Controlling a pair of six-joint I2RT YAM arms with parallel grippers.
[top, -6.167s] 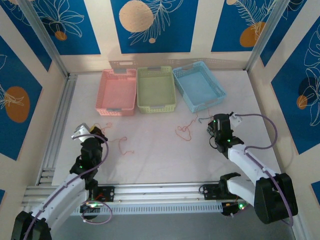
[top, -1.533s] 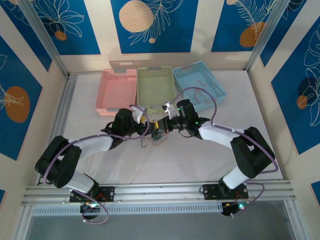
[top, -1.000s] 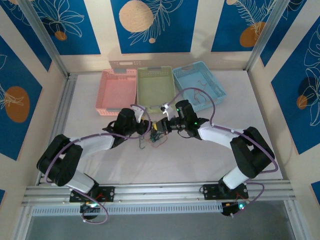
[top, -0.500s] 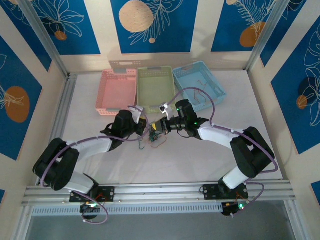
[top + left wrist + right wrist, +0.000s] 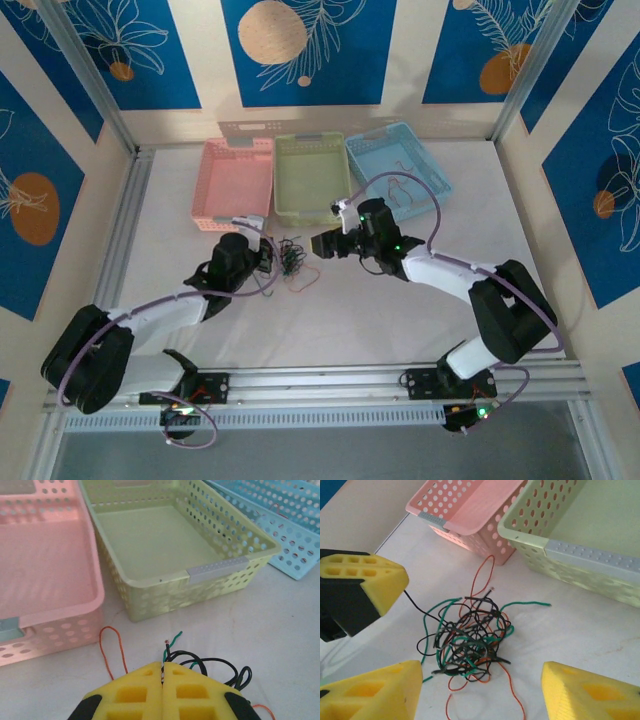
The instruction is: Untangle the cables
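Left gripper (image 5: 266,258), top view: it sits at mid-table, its tip at the left edge of the cables (image 5: 292,260). Whether its jaws are closed cannot be read from this height. The cables lie as one loose tangle on the table (image 5: 400,320), in front of the green basket (image 5: 312,178). One orange loop trails toward the near edge. The right gripper (image 5: 323,245) sits just right of the tangle, facing it. The pink basket (image 5: 237,182) stands left of the green one and the blue basket (image 5: 400,168) stands right of it. All three are at the far side.

Left wrist view: the left gripper (image 5: 163,680) has its yellow fingers (image 5: 132,695) pressed flat together. One thin black strand is pinched in the seam and sticks out at the tip. More cables (image 5: 210,662) curl just right of the tip, black with a green end. An orange loop lies to its left. The green basket (image 5: 165,545) lies straight ahead.

Right wrist view: the right gripper (image 5: 481,680) stands wide apart, with its fingers (image 5: 375,692) on either side of the frame and nothing between them. The cables (image 5: 470,640) lie on the table ahead of the gap, with black, green and orange strands knotted together. A black strand runs taut from the tangle to the tip of the left gripper (image 5: 402,587) at upper left.
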